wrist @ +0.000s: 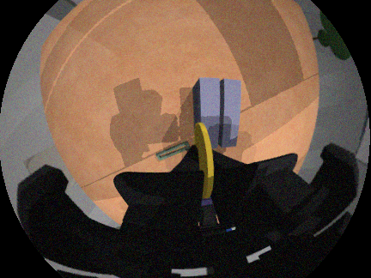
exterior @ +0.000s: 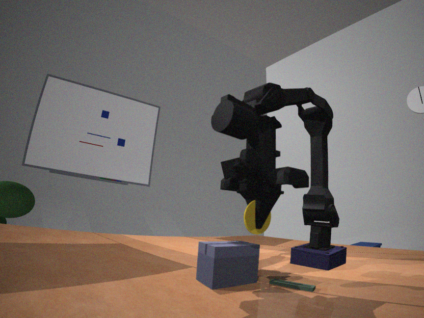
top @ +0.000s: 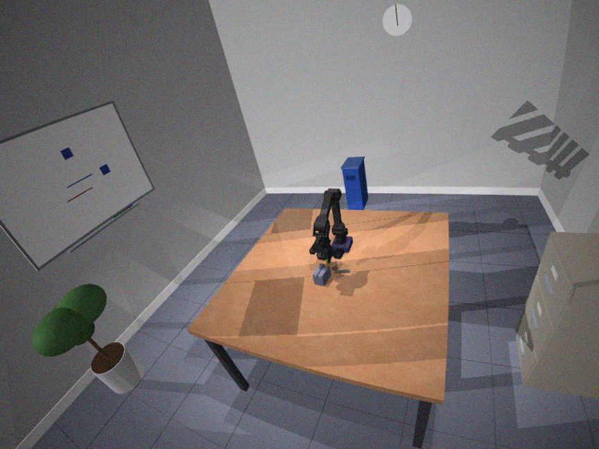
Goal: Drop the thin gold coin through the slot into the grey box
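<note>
The gold coin (top: 327, 262) (exterior: 250, 217) (wrist: 204, 156) is upright, clamped between the fingertips of my gripper (exterior: 259, 224) (wrist: 196, 148), which is shut on it. The coin hangs in the air, higher than the grey box (top: 320, 276) (exterior: 236, 267) (wrist: 209, 99). In the wrist view the coin's top end overlaps the box's lower left part. The dark slot (wrist: 221, 109) lies right of the coin there, and the coin's edge runs nearly along it, slightly tilted. The green holder (top: 342, 271) (exterior: 292, 285) (wrist: 160, 156) lies empty beside the box.
The wooden table (top: 382, 328) (exterior: 102, 297) (wrist: 150, 43) carries the box and the holder. The arm's dark blue base (top: 344, 242) (exterior: 316, 259) stands behind them in the exterior view. Shadows of the arm fall around the holder and on the box lid.
</note>
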Robot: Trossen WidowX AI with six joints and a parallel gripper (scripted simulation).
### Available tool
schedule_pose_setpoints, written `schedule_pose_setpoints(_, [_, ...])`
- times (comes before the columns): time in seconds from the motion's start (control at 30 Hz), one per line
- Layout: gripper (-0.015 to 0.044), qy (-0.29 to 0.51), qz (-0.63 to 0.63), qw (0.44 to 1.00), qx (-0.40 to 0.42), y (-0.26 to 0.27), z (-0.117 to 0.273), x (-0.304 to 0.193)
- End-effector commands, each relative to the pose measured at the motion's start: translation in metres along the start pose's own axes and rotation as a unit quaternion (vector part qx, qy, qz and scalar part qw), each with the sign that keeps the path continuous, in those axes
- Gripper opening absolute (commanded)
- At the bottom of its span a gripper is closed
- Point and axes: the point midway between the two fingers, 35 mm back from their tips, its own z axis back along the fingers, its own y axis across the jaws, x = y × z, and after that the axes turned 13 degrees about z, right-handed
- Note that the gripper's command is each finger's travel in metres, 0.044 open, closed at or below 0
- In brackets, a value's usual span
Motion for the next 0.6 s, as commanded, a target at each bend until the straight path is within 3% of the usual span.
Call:
schedule_pose_setpoints(0.0, [0.0000,0.000,0.002,1.000,0.001,-0.008,0.000,0.006])
schedule_pose_setpoints(0.57, [0.0000,-0.001,0.002,1.000,0.000,-0.047,-0.001,0.020])
